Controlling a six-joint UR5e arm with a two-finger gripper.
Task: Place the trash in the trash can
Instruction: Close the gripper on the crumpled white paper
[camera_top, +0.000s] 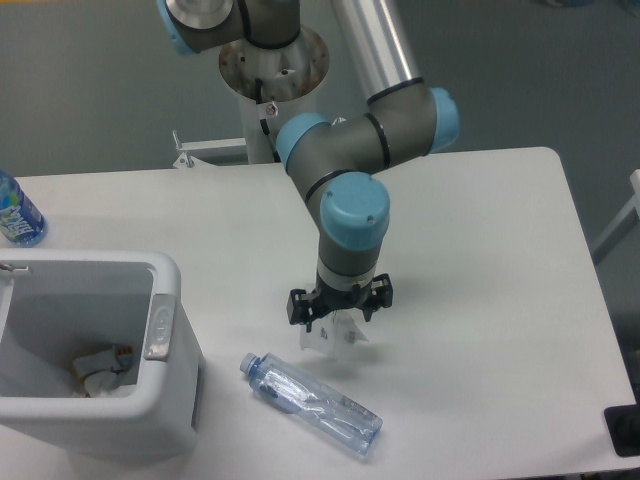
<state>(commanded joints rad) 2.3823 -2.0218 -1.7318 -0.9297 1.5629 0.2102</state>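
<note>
One white table (480, 250) stands on grey floor (80, 90).

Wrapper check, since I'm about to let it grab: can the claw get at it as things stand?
Probably yes. The claw, open, hangs right over the wrapper on bare table; the crushed bottle lies apart, nearer the camera, so nothing blocks a straight descent.

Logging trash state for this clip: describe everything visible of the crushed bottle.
The bottle is clear, crushed plastic with a pale cap at its upper-left end. It lies on its side on the white table, slanting down to the right, to the right of the bin and in front of the wrapper. Only the table touches it; the gripper is over the wrapper.
</note>
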